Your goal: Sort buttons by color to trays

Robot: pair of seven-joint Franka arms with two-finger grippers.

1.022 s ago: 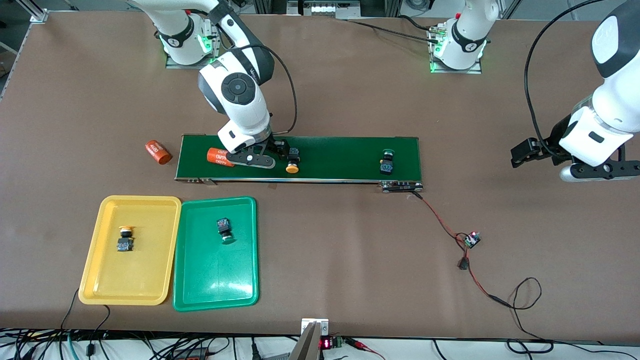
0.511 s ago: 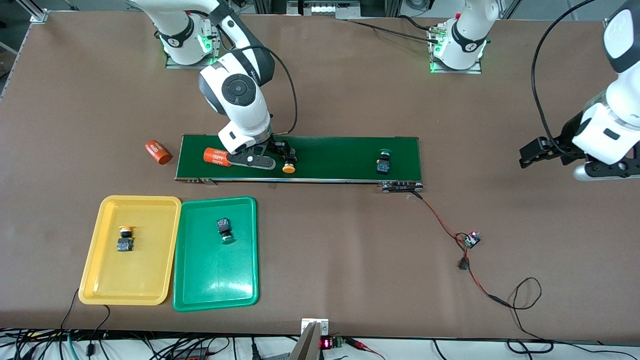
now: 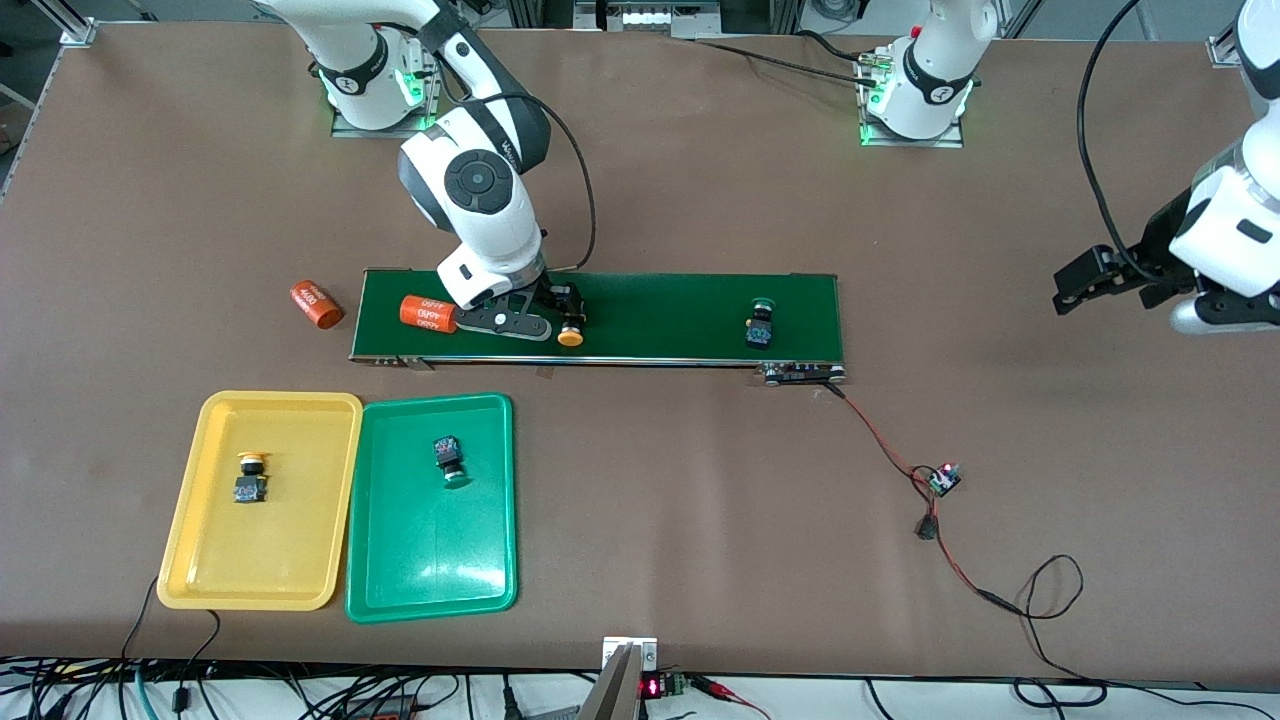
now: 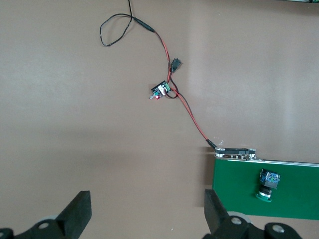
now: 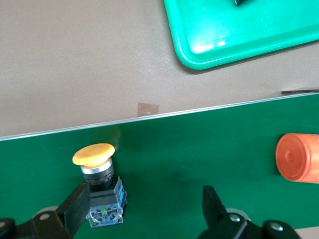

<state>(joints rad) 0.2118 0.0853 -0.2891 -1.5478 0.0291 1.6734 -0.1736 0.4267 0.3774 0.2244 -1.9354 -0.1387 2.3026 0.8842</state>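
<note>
Start at the right arm's end of the table, where you will find one orange cylinder (image 3: 316,305) lying on the bare table surface (image 3: 700,500), just off the end of the conveyor belt (image 3: 660,315). A second orange cylinder (image 3: 428,313) lies on the belt itself.

Nearer the front camera than the belt, locate the yellow tray (image 3: 190,520) and the green tray (image 3: 430,585), set side by side with their long rims touching or nearly so. The yellow tray holds one yellow-capped button (image 3: 250,478); the green tray holds one green-capped button (image 3: 449,458).

Note the right gripper (image 3: 552,318), low over the belt, its fingers apart and clamped on nothing. In the right wrist view, the second yellow-capped button (image 5: 99,186) lies on its side on the belt against one finger (image 5: 75,206), with the other finger standing clear of it (the orange cylinder shows at the frame's edge in that view).

Toward the left arm's end of the belt, observe the second green-capped button (image 3: 759,327), lying alone on the belt. A red-and-black wire (image 3: 880,440) runs from the belt's end to a small circuit board (image 3: 942,480).

The left gripper (image 3: 1090,285) waits over bare table past the belt's end, fingers (image 4: 77,214) spread wide and holding nothing.
</note>
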